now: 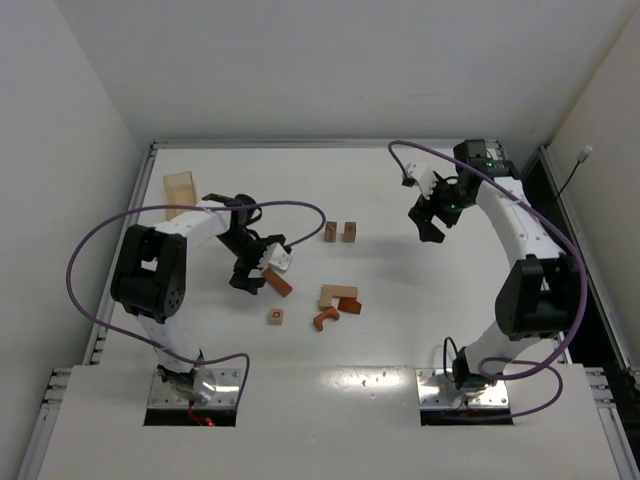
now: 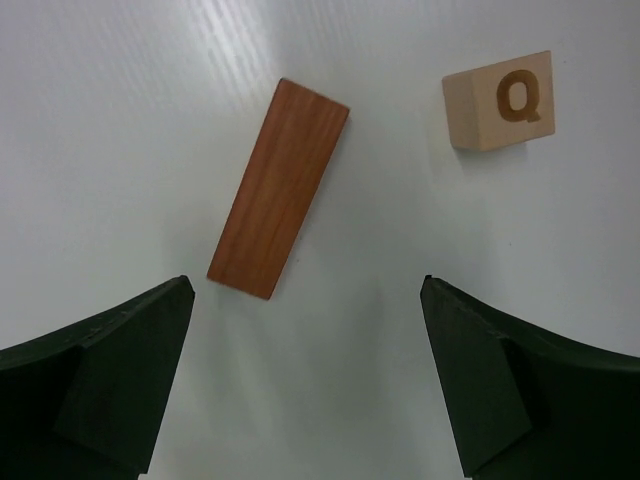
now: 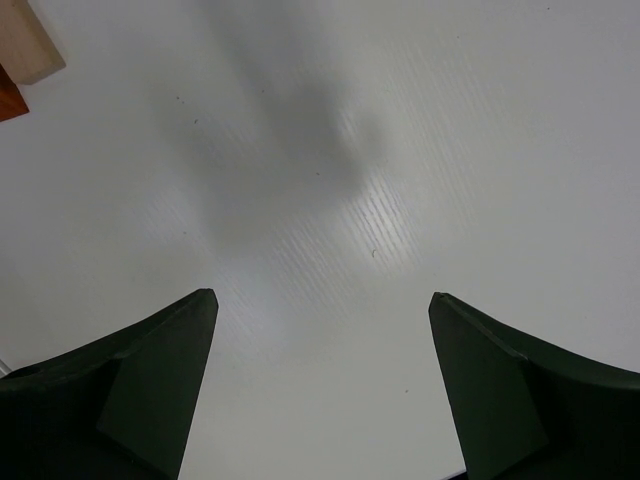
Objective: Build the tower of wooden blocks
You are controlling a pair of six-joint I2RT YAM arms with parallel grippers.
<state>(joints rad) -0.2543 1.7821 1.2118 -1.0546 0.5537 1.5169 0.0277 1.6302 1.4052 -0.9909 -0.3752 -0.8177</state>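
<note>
The small wooden blocks (image 1: 338, 294), pale tan and reddish-brown, lie loose and unstacked around the middle of the white table (image 1: 400, 330). The left end effector (image 2: 305, 300) hangs wide open and empty just above a flat reddish-brown wooden bar (image 2: 279, 190), which lies slanted. A pale tan wooden cube marked Q (image 2: 498, 100) sits near the bar, not touching it. The right end effector (image 3: 320, 310), also spread wide and empty, hovers well to the right of the blocks. A larger pale tan wooden box (image 1: 181, 190) rests far left.
</note>
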